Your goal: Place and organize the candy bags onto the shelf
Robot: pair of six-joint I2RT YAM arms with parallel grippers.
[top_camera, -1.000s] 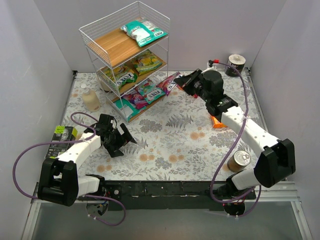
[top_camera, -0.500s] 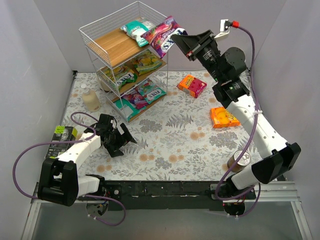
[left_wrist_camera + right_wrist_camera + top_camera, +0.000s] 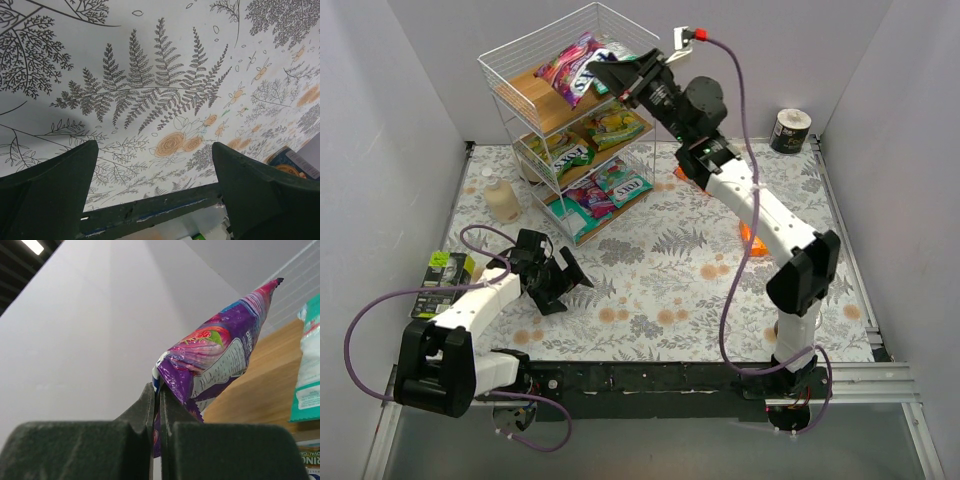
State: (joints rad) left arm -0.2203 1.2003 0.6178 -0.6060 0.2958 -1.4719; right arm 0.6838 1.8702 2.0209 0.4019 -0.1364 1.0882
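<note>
My right gripper [image 3: 603, 72] is shut on the edge of a purple candy bag [image 3: 567, 69] and holds it over the top wood tier of the white wire shelf [image 3: 512, 98]. In the right wrist view the purple bag [image 3: 215, 352] hangs from my closed fingertips [image 3: 156, 399] above the wood tier [image 3: 260, 390]. A teal-white bag [image 3: 620, 52] lies on the top tier behind it. Yellow-green bags [image 3: 610, 124] lie on the middle tier, and more bags [image 3: 620, 185] on the bottom tier. My left gripper [image 3: 565, 283] is open and empty, low over the table.
A cream bottle [image 3: 501, 198] stands left of the shelf. An orange-pink box [image 3: 688, 170] and an orange box [image 3: 748, 240] lie partly behind the right arm. A can [image 3: 790, 130] stands at the back right. A green-labelled item [image 3: 447, 267] lies at the left edge.
My right gripper has carried the purple bag up from the table beside the shelf and leftward over the top tier. The left arm has not moved.
</note>
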